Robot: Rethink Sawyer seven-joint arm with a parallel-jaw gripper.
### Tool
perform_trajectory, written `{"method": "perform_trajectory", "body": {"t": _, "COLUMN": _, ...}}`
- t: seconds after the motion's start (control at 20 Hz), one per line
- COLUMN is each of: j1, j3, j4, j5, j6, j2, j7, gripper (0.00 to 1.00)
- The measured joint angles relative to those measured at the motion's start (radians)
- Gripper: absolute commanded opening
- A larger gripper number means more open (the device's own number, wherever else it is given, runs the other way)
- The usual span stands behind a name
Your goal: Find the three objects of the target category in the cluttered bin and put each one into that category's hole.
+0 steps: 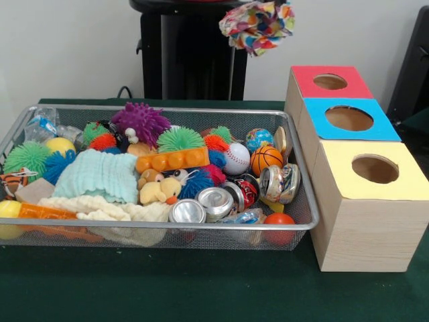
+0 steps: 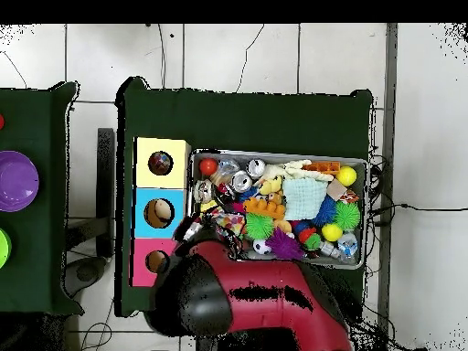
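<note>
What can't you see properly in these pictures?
- Gripper: in the front view it is above the picture's top edge; overhead, the red arm hides it. Open or shut is unclear.
- Inside the red box's hole, the blue box's hole and the yellow box's hole: front view shows only the wooden inner walls.
- Bottom of the wire bin: toys and cans piled on top hide it.

Even, bright indoor light, soft shadows, mild blur, no glare.
</note>
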Motion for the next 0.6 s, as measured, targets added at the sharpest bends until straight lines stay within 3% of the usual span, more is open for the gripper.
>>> {"method": "perform_trajectory", "body": {"t": 0.6, "j1": 0.213, "j3": -0.138, "j4": -0.112, "j5": 0.078, "j6": 0.05, "j2": 0.032, "j7": 0.066, "gripper": 0.0}}
